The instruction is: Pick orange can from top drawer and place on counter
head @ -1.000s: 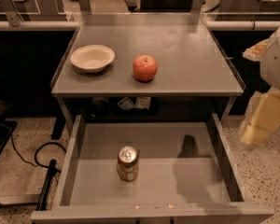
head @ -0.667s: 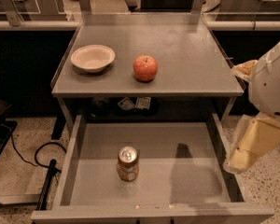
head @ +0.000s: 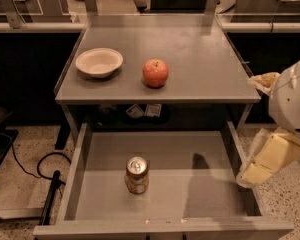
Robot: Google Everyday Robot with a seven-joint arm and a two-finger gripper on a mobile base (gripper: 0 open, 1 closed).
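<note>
Where the can sits: in the camera view, the can [head: 137, 175] stands on the floor of the open drawer [head: 105, 151], left of middle and towards the front, touching neither side wall.
End effector: the end effector [head: 265, 164] hangs at the right edge of the view, outside the drawer's right wall and higher than the counter [head: 190, 49], well apart from the can.
End effector state: It is fully open. It has no hold on the can.
Axis: the can's long axis is vertical, with the silver top and pull tab facing up and the label wrapping the sides.
Handling: probably light and stiff but thin-walled, so a hard squeeze could dent it. The smooth metal may slip, and on its narrow base a sideways nudge could tip it.
Where to hold: across the middle of the round body, pads on opposite sides below the rim. The low drawer walls favour coming down from above.
Counter: a bowl [head: 99, 62] sits left and an apple [head: 155, 73] near the middle, so the right half looks the safest place for setting down.
</note>
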